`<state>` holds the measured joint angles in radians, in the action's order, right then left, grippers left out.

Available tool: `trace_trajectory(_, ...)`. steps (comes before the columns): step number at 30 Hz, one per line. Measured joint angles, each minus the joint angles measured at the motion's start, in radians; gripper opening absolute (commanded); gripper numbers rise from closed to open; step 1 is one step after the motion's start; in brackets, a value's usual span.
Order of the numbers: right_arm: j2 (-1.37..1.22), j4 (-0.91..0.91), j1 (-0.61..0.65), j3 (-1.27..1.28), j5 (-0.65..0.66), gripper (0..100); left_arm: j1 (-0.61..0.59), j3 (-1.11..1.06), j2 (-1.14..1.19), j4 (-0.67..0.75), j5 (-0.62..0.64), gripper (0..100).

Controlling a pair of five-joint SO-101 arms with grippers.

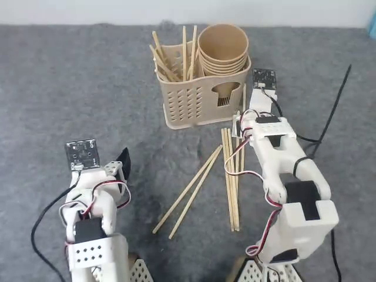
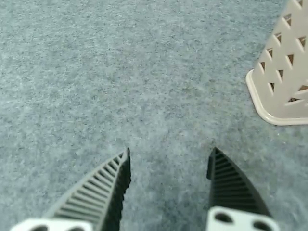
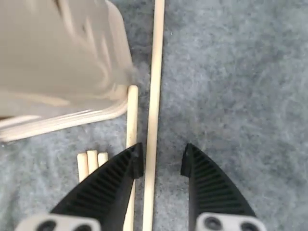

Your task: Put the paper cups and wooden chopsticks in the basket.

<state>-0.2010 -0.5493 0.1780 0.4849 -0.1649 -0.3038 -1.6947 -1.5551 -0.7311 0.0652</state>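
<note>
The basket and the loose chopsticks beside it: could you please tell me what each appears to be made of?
The basket looks like moulded beige plastic, slightly glossy: regular cut-out slots, rounded corners. The chopsticks look like pale, unvarnished wood, possibly bamboo: plain straight sticks without shine.

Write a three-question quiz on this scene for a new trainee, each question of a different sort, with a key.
1. True or false: the paper cups are stacked inside the basket.
2. What lies between the open fingers of the right gripper? A) a chopstick B) a paper cup C) nothing
3. Fill in: the left gripper is over grey carpet, and its fingers are ____.
Key: 1 true; 2 A; 3 open.
</note>
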Motion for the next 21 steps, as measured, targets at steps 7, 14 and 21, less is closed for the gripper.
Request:
trace_trajectory(7, 0.002, -0.023, 0.028, 0.000, 0.041, 14.7, 0.000, 0.000, 0.000, -0.002, 0.000, 25)
trace_trajectory(14, -0.002, -0.084, 0.068, 0.000, 0.115, 4.6, 0.000, 0.000, 0.000, -0.002, 0.000, 25)
trace_trajectory(21, -0.015, -0.186, 0.068, -0.020, 0.118, 0.9, 0.000, 0.000, 0.000, -0.002, 0.000, 25)
